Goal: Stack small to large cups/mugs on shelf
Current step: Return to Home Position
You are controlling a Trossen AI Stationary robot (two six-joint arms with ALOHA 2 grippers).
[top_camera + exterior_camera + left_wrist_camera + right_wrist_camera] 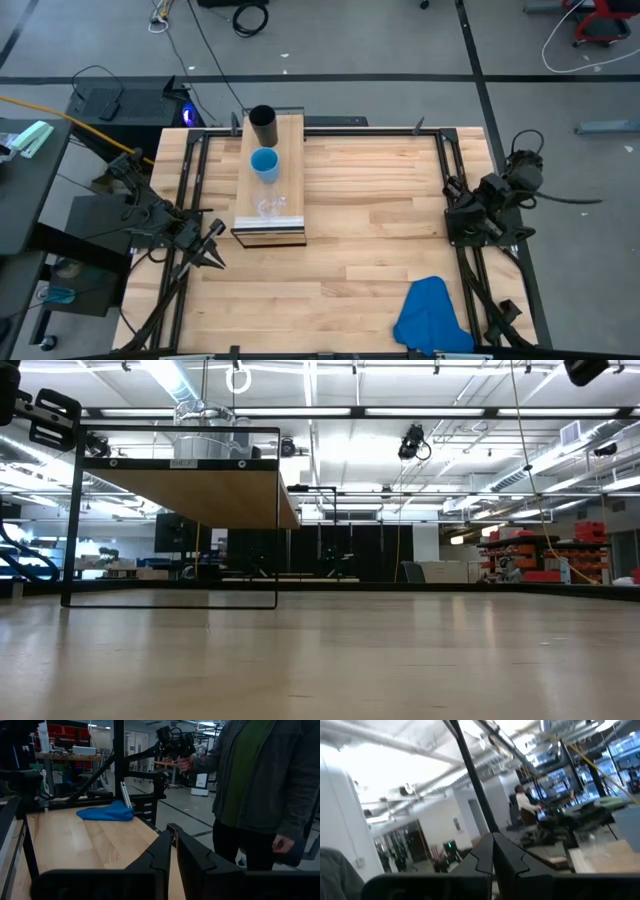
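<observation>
On the light-wood shelf [290, 170] three cups stand upright on their bases in a row: the tall black cup [263, 125] at the far end, the blue cup [265, 163] in the middle, and the small clear cup [270, 207] near the front edge. The low view shows the shelf [200, 490] raised on a black frame, with the clear cup [205, 420] on top. My left gripper [213, 245] waits shut by the table's left edge, nearer than the shelf. My right gripper [458, 215] is shut at the right edge, tipped up toward the room.
A crumpled blue cloth [432, 318] lies at the table's near right corner, and shows again as the blue cloth [106, 812] in the left wrist view. A person in a grey jacket [270, 780] stands beside the table, holding a dark device [176, 742]. Black frame rails [190, 180] run along both sides.
</observation>
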